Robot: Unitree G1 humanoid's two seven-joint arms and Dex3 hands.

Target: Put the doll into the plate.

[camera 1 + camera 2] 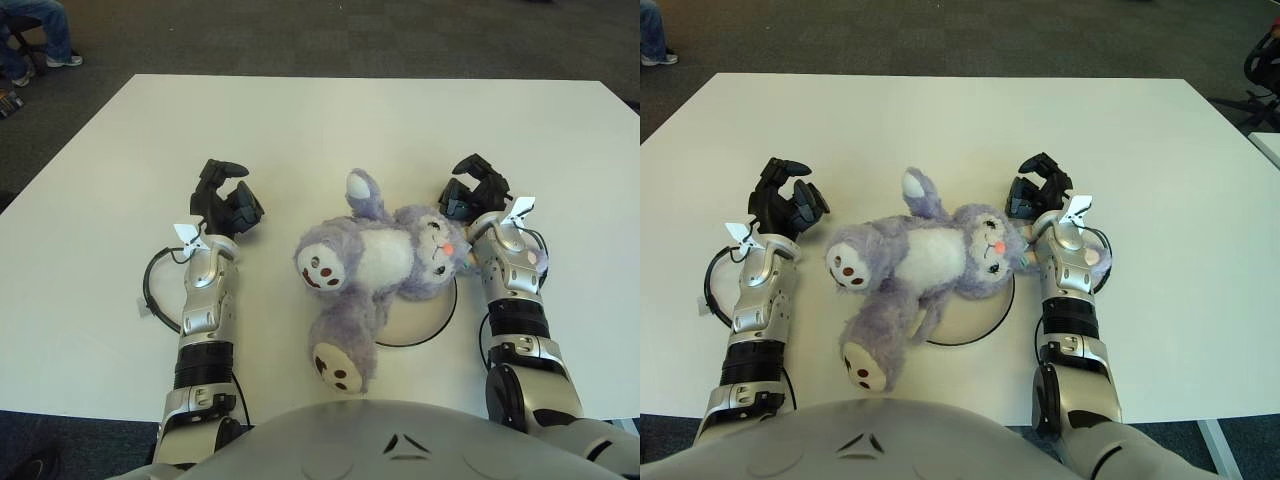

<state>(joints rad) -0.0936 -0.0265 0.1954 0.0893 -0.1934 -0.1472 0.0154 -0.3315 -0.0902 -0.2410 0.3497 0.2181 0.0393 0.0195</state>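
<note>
1. Left hand (226, 199): black three-finger hand at the end of a silver forearm that stretches forward over the white desk (330, 120). It shows to the left of the doll, apart from it. Fingers are curled inward and close on nothing.
2. Right hand (476, 187): same forward pose, forearm running up the right side of the plate. The hand shows just beyond and to the right of the doll's head. Fingers are curled, nothing between them; whether the wrist touches the doll's head cannot be told.
3. Doll (385, 255): purple plush animal with a white belly, lying on its back across the plate, head to the right and toward the right forearm. One leg points left with its brown-spotted sole showing; the other leg trails toward the robot's torso, off the plate and onto the desk. One arm or ear sticks up toward the far edge.
4. Plate (425, 325): white, dark-rimmed, round, mostly covered by the doll; only its near right arc shows.
5. A black cable (150, 290) loops on the desk beside the left forearm.
6. Writing: no readable label or brand on the hands, doll or plate.
</note>
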